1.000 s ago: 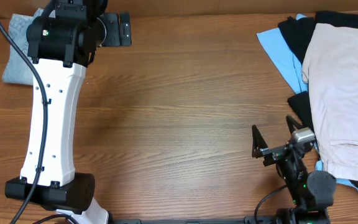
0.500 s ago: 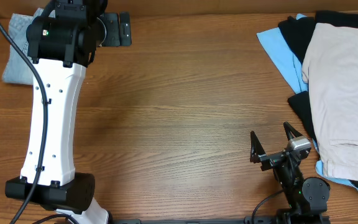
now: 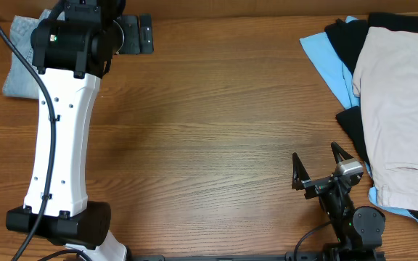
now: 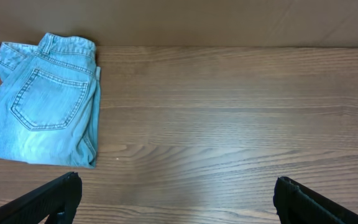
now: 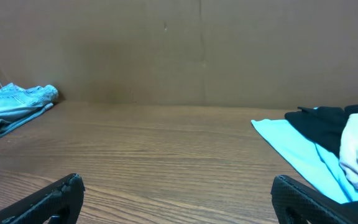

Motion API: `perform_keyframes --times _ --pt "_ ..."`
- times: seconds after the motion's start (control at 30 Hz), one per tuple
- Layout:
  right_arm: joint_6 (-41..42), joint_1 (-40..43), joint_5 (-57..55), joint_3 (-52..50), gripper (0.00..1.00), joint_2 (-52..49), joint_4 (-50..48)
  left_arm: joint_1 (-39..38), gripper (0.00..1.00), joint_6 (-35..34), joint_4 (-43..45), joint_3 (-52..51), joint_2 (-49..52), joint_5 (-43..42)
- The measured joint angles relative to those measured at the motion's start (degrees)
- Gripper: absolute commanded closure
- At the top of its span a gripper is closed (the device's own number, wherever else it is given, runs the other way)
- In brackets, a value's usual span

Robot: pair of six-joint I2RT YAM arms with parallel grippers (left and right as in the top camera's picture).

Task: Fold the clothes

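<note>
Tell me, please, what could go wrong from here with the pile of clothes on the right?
1. The beige garment lies on the black garment and the sky-blue garment. The open right gripper, beside them, may pinch several layers and drag them together.
2. The folded denim shorts sit close to the left arm; a sweep of that arm could spoil the fold.

one pair of denim shorts [image 4: 42, 102], three other garments [image 3: 394, 87]
</note>
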State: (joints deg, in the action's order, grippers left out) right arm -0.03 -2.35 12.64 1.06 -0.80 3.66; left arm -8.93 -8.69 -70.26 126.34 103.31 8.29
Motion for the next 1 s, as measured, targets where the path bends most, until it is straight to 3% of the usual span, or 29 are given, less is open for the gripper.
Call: perform_keyframes --times 0.2,0.33,0.43,0.57,0.7,0.87,0.9,1.0 --pt "0.0 0.0 0.0 0.0 0.00 0.0 0.0 0.0 0.00 0.0 -0.2 0.0 -0.2 0.0" --pt "0.0 0.0 0.0 0.0 0.00 0.0 0.0 -0.6 0.00 0.0 -5.8 -0.3 -3.1 0.0" --pt "0.0 0.0 0.0 0.0 0.00 0.0 0.1 -2.0 0.00 0.0 -14.4 -0.4 -10.1 0.0" --pt "0.0 0.0 0.0 0.0 0.00 0.0 0.1 -3.0 0.00 0.3 -11.9 -3.4 -23.9 0.0" --pt "0.0 0.0 0.0 0.0 0.00 0.0 0.2 -3.0 0.00 1.1 0.6 -16.9 -36.5 -0.1" --pt "0.0 0.0 0.0 0.0 0.00 0.1 0.2 -3.0 0.00 1.6 26.4 -48.0 -48.9 -0.2" --pt "0.0 0.0 0.0 0.0 0.00 0.1 0.2 -3.0 0.00 1.6 36.7 -56.2 -51.2 -0.4" --pt "0.0 0.0 0.0 0.0 0.00 0.1 0.2 -3.0 0.00 1.6 53.7 -76.6 -57.0 -1.4"
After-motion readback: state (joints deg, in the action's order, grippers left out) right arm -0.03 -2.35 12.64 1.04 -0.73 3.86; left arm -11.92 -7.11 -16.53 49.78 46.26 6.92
